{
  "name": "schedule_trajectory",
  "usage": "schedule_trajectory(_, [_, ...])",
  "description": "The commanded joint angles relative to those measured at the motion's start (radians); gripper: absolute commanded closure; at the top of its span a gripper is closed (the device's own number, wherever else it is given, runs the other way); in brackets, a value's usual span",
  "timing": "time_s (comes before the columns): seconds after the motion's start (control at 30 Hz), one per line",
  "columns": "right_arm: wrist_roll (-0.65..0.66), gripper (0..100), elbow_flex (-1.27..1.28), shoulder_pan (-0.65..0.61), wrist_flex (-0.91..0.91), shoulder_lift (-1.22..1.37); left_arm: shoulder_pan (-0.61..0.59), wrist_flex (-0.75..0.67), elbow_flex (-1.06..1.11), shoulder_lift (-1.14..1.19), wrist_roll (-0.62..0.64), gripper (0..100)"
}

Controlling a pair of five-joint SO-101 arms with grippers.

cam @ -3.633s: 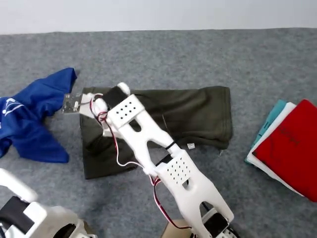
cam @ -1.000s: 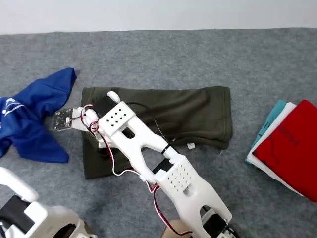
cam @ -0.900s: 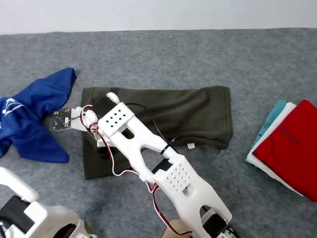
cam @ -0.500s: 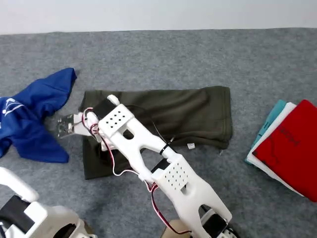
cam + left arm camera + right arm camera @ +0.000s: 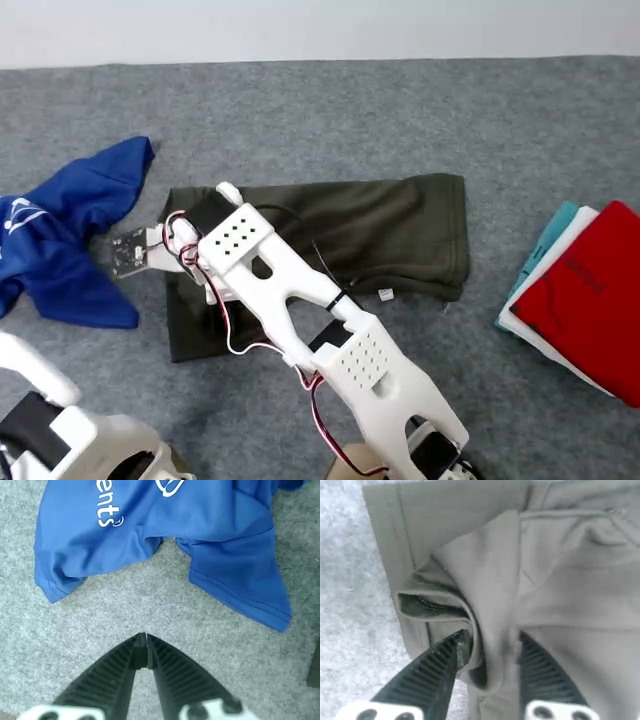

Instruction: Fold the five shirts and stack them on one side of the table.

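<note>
At bunched left edge of green shirt [image 5: 390, 230], mid-tabletop [image 5: 330, 110], with right claw [image 5: 491, 642] partly open around that fold, probably to flip it over rightward, with left claw [image 5: 146, 642] closed empty beside blue shirt [image 5: 150, 525] at left, out of the way.

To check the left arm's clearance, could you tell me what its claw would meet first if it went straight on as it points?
Probably the bare grey mat just ahead of the left claw, then the blue shirt beyond it; how high the claw sits is unclear.
</note>
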Motion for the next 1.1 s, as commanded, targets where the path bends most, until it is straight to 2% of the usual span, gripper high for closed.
schedule_trajectory(0.0, [-0.037, 79.1, -0.008, 0.01, 0.039, -0.079, 0.008, -0.014, -0.002, -0.005, -0.005, 99])
schedule_trajectory(0.07, [-0.038, 79.1, -0.008, 0.013, 0.053, -0.081, 0.012, -0.005, -0.002, -0.014, -0.014, 99])
schedule_trajectory(0.2, [-0.107, 79.1, -0.002, 0.064, 0.054, -0.16, 0.1, 0.078, -0.004, -0.051, -0.14, 99])
schedule_trajectory(0.47, [-0.157, 79.3, 0.158, 0.091, 0.054, -0.274, 0.233, 0.091, -0.004, -0.078, -0.135, 99])
schedule_trajectory(0.67, [-0.265, 79.3, 0.193, 0.022, 0.054, -0.28, 0.23, 0.091, -0.004, -0.075, -0.089, 99])
schedule_trajectory(0.8, [-0.276, 79.2, 0.192, -0.013, 0.045, -0.234, 0.216, 0.091, -0.004, -0.075, -0.089, 99])
schedule_trajectory(1.07, [-0.278, 79.3, 0.186, 0.002, 0.012, -0.125, 0.135, 0.091, -0.002, -0.075, -0.091, 99])
